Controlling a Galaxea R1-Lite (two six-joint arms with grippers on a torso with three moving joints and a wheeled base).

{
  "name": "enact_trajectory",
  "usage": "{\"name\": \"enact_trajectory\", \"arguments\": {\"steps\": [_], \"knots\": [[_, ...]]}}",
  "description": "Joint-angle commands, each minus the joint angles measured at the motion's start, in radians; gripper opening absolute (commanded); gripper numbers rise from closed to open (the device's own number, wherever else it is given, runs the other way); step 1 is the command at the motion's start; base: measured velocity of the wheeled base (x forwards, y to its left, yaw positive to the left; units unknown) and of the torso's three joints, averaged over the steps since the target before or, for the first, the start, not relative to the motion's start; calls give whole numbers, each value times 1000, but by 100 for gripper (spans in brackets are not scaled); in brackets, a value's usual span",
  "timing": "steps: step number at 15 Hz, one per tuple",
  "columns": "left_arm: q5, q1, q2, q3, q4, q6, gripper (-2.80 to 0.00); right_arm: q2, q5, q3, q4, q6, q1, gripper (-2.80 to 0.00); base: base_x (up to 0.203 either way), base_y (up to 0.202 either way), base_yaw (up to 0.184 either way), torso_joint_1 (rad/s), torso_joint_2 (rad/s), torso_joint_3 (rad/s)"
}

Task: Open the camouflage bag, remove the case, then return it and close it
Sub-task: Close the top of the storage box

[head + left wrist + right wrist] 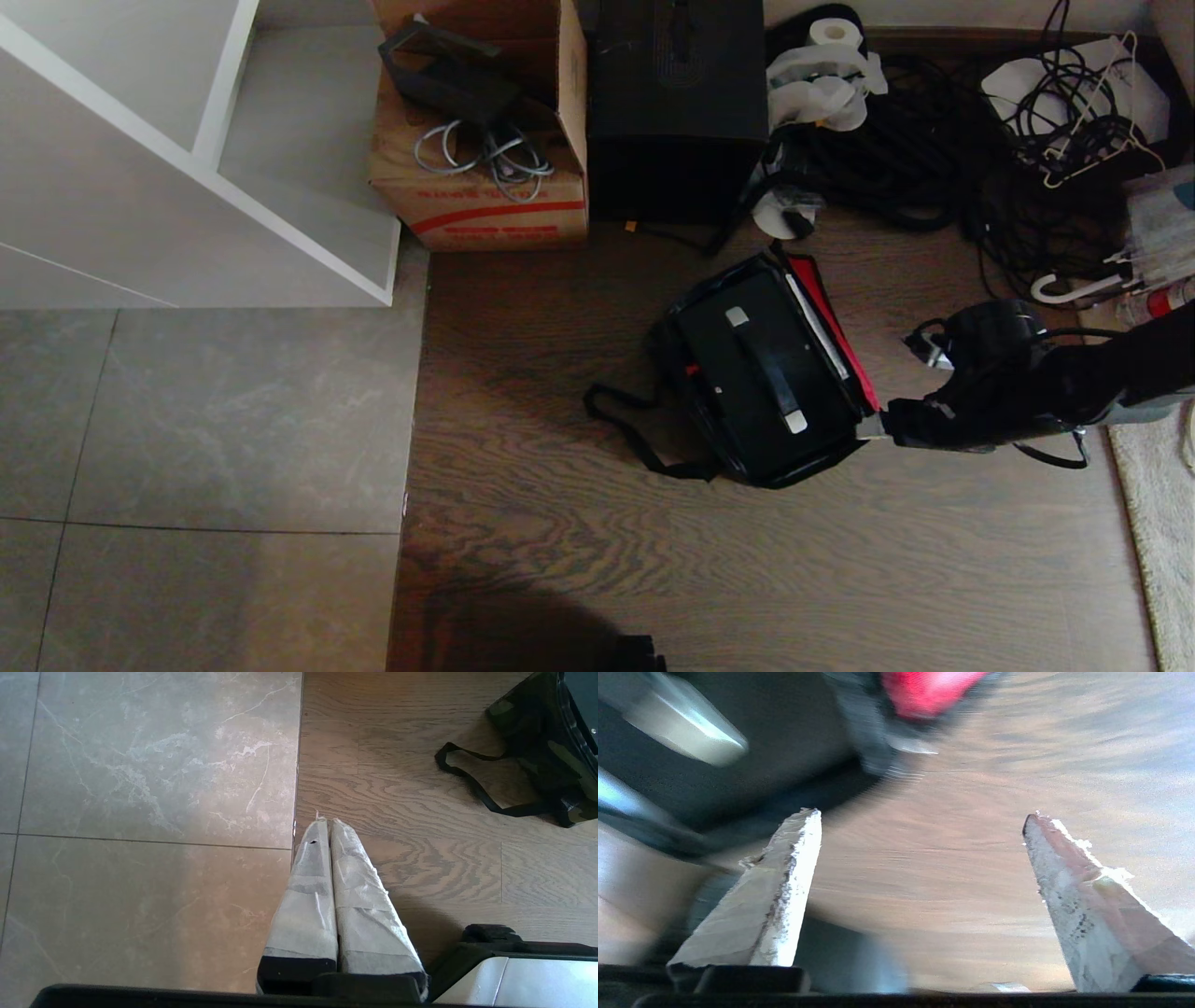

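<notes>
camouflage bag (747,373) lid flopped open, on the wood floor near the tile edge | case (761,373) sits inside | right gripper (920,821) fingers wide apart, empty, beside bag | left gripper (325,823) fingers pressed together

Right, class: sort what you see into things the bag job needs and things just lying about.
Needed: camouflage bag, lying open; black case inside it; right pincer, open beside the bag.

Lying about: cardboard box, tall black box, cable tangle, paper roll, white shelf.
</notes>
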Motion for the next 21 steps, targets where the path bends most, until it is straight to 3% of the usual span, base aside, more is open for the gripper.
{"name": "enact_trajectory", "arguments": {"steps": [1,5,10,14,18,21], "knots": [[0,0,1,-1,1,-1,-280,-3,57,32,1,-265,-84,0,0,0,0,0,0,0],[0,0,0,0,1,-1,-280,28,83,64,-30,-553,-199,0,0,0,0,0,0,0],[0,0,2,0,1,-1,-280,159,85,88,-321,-748,-242,0,0,0,0,0,0,0],[0,0,0,0,1,-1,-280,266,118,98,-586,-827,-233,0,0,0,0,0,0,0],[0,0,0,0,1,-1,-280,355,146,77,-875,-1011,-231,0,0,0,0,0,0,0],[0,0,0,0,1,-1,-280,384,205,69,-912,-1113,-231,0,0,0,0,0,0,0]]}}
